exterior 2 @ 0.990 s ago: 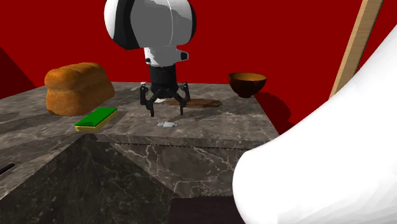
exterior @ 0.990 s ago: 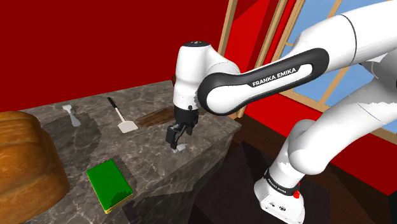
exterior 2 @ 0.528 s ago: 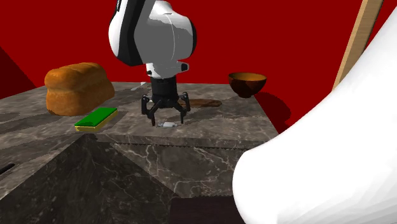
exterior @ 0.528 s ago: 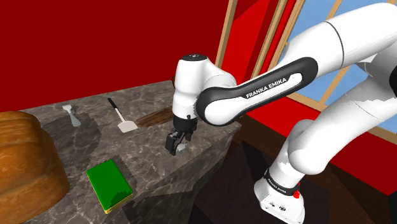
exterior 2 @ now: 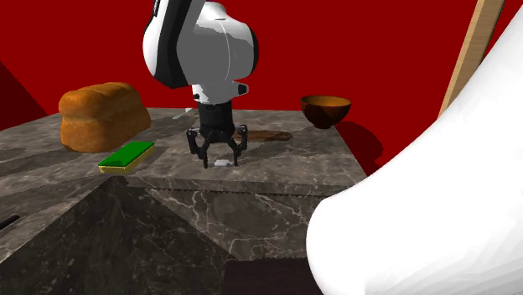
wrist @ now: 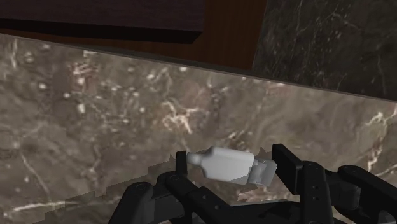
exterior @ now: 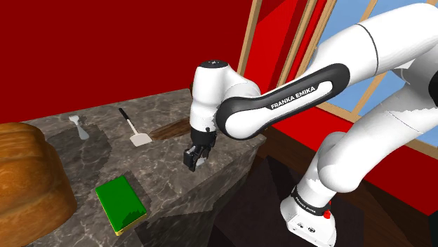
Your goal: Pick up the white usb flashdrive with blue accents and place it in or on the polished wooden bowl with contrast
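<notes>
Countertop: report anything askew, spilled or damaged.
Nothing stands out. The flash drive lies flat on the marble counter beneath the gripper, the bowl stands upright near a corner, and nothing looks spilled or broken.

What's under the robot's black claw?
A small pale flash drive lies on the marbled counter, right below the gripper. The bit of counter beneath the drive is covered.
</notes>
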